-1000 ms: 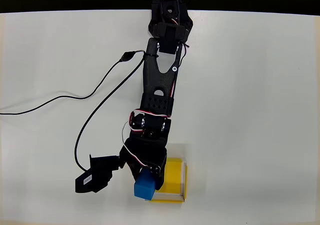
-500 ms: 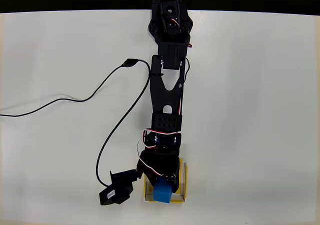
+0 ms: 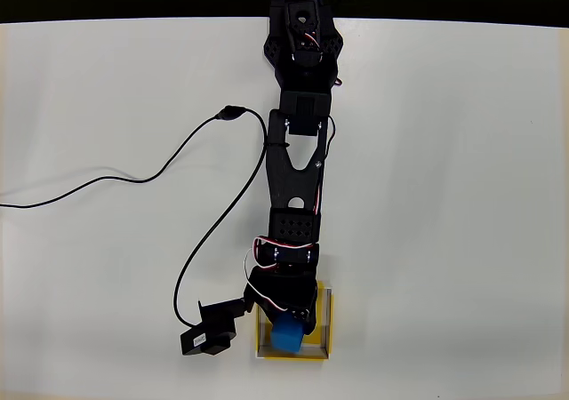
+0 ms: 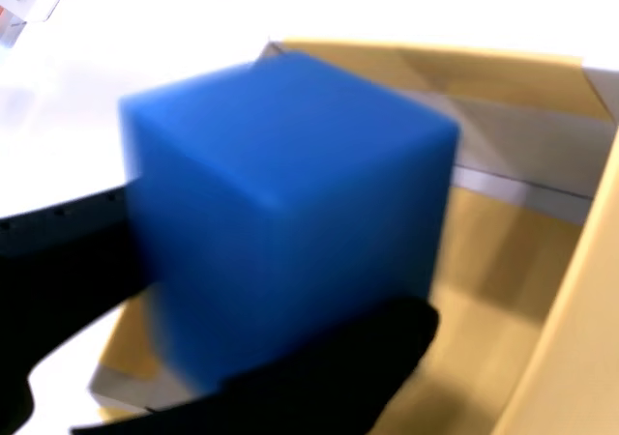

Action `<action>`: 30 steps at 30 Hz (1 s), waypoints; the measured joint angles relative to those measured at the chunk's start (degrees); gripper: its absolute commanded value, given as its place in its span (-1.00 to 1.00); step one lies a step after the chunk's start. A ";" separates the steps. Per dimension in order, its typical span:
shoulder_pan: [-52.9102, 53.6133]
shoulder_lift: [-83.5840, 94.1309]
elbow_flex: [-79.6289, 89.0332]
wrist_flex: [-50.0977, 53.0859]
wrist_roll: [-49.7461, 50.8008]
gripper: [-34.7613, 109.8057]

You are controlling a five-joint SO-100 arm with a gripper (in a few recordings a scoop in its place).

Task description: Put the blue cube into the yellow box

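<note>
Your arm [image 3: 296, 178] is reaching straight out, and its gripper [image 3: 286, 322] is squeezing the blue cube [image 3: 287, 336] over the yellow box [image 3: 322, 324].

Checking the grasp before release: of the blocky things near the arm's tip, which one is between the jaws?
The blue cube, gripped over the yellow box; the black module is the camera mounted on the gripper.

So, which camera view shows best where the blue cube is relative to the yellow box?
The overhead view: the blue cube lies within the outline of the yellow box, under the gripper. The wrist view shows the cube close, blurred, between black fingers, with box walls behind.
</note>
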 measured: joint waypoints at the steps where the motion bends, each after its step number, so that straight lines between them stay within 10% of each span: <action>1: 0.00 0.00 0.00 -0.18 0.00 -0.05; 18: -0.44 15.47 6.24 4.22 -2.72 -0.35; 30: -2.99 70.31 56.07 -0.44 -7.21 -0.36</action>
